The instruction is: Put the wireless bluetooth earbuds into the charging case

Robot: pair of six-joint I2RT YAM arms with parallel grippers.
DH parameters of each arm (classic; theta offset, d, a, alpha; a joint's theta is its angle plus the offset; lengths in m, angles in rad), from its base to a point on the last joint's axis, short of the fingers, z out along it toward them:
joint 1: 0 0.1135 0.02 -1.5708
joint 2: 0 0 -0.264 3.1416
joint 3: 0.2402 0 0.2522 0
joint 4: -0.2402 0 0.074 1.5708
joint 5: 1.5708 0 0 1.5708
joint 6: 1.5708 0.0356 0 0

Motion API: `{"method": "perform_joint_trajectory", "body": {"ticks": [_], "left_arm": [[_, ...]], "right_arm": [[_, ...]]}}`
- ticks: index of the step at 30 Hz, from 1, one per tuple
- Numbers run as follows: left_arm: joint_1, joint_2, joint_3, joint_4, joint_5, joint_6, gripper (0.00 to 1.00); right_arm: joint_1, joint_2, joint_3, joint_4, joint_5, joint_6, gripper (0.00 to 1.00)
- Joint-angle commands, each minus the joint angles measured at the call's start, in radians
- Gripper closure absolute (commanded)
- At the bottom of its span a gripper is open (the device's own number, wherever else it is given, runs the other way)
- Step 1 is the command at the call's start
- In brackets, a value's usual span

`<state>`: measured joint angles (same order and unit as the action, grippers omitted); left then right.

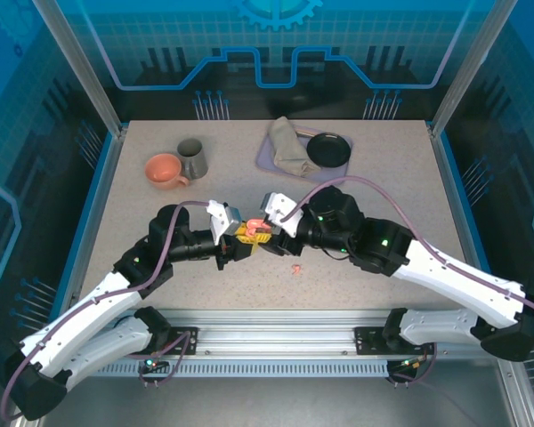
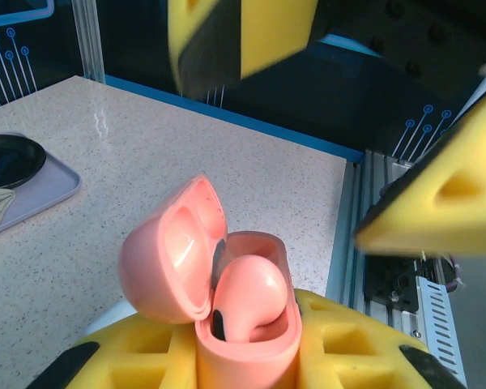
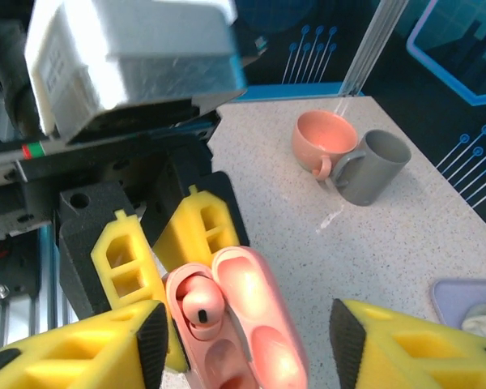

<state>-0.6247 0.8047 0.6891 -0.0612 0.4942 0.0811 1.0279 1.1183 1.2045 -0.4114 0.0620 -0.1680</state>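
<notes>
The salmon-pink charging case [image 2: 247, 340] stands upright between my left gripper's [image 2: 247, 361] yellow fingers, which are shut on it. Its lid [image 2: 166, 259] hangs open to the left. One pink earbud [image 2: 255, 296] sits in a socket of the case [image 3: 227, 332]; the same earbud [image 3: 201, 304] lies in the upper socket in the right wrist view. My right gripper [image 3: 247, 348] is open and straddles the case, its pads [image 3: 150, 340] apart from it and holding nothing. In the top view both grippers [image 1: 236, 236] [image 1: 267, 227] meet at mid-table. Another pink earbud [image 1: 295, 267] lies loose on the table near them.
An orange cup [image 1: 165, 169] and a grey mug [image 1: 192, 157] stand at the back left. A lavender tray [image 1: 269, 158] at the back holds a folded cloth [image 1: 289, 147] and a black dish [image 1: 327, 149]. The metal rail [image 1: 276, 334] runs along the near edge.
</notes>
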Motion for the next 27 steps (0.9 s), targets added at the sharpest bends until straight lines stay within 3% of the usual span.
{"method": "perform_joint_trajectory", "body": {"ticks": [1, 7, 13, 18, 21, 27], "left_arm": [[-0.006, -0.017, -0.008, 0.039, 0.004, 0.016, 1.0], [-0.006, -0.021, -0.008, 0.042, -0.002, 0.015, 1.0], [-0.006, -0.033, -0.008, 0.044, -0.019, 0.017, 1.0], [-0.006, -0.047, -0.007, 0.026, -0.037, 0.022, 1.0], [-0.006, -0.055, -0.006, 0.008, -0.046, 0.026, 1.0], [-0.006, -0.071, -0.006, -0.014, -0.054, 0.032, 1.0]], "right_arm": [[-0.033, -0.067, -0.003, 0.01, -0.046, 0.048, 0.37], [-0.115, -0.137, -0.042, 0.001, -0.037, 0.122, 0.24], [-0.277, -0.136, -0.053, -0.127, -0.048, 0.251, 0.18], [-0.41, -0.13, -0.137, -0.184, -0.119, 0.327, 0.15], [-0.472, -0.129, -0.207, -0.183, -0.154, 0.361, 0.0], [-0.593, -0.063, -0.319, -0.163, -0.312, 0.434, 0.0]]}}
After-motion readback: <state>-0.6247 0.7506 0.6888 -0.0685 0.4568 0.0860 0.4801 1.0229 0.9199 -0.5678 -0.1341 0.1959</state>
